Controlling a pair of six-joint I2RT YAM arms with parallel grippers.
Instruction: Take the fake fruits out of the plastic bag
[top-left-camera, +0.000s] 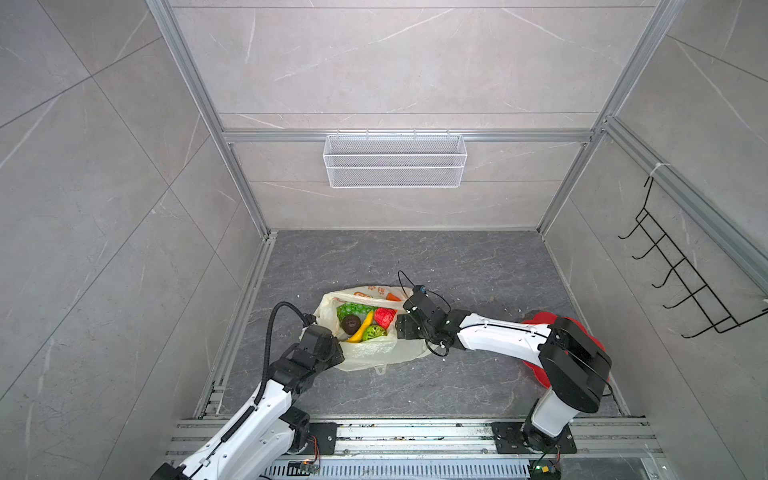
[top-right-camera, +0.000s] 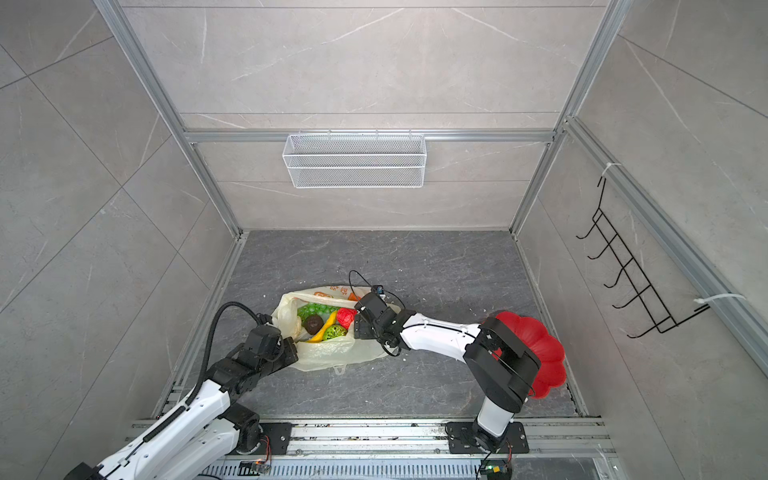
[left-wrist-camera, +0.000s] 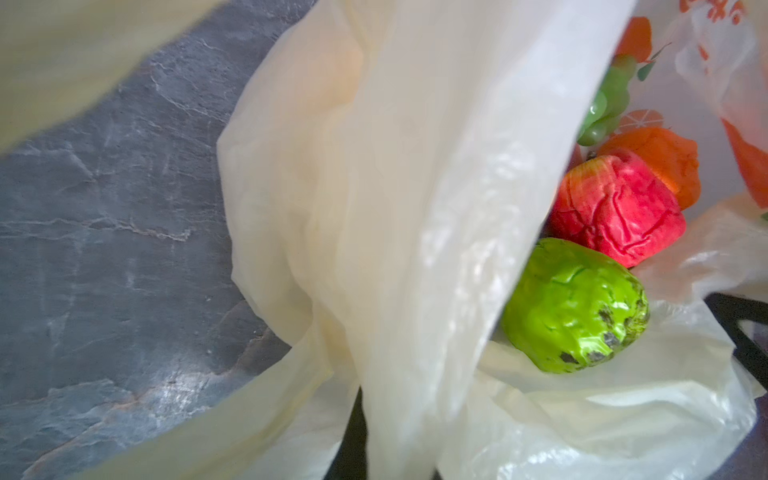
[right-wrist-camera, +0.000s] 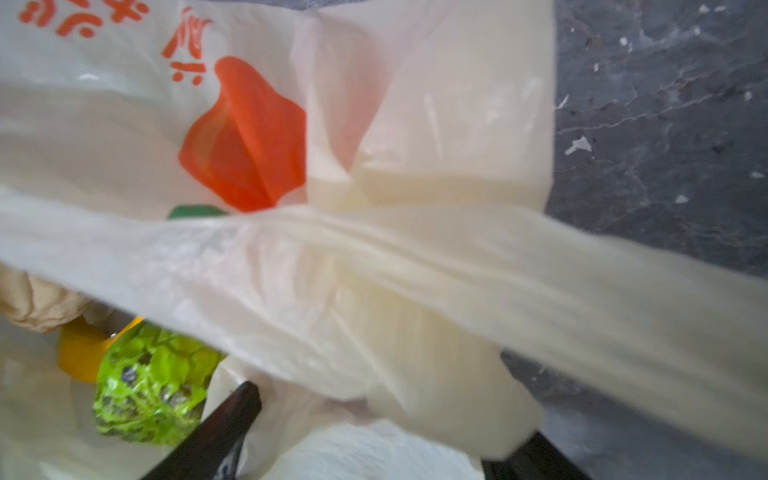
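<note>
End effector, left: clamped on plastic bag rim. Plastic bag: mid-surface, mouth open, fake fruits inside, between both end effectors. End effector, right: fingers apart, bag film between.

L gripper tips: at plastic bag's near-left edge in both top views; wrist cam shows only a dark sliver of finger. Red plate partly behind R arm. Banana mostly covered by film in R wrist cam. Bag print too small to read from top. Handle strip blurred.
</note>
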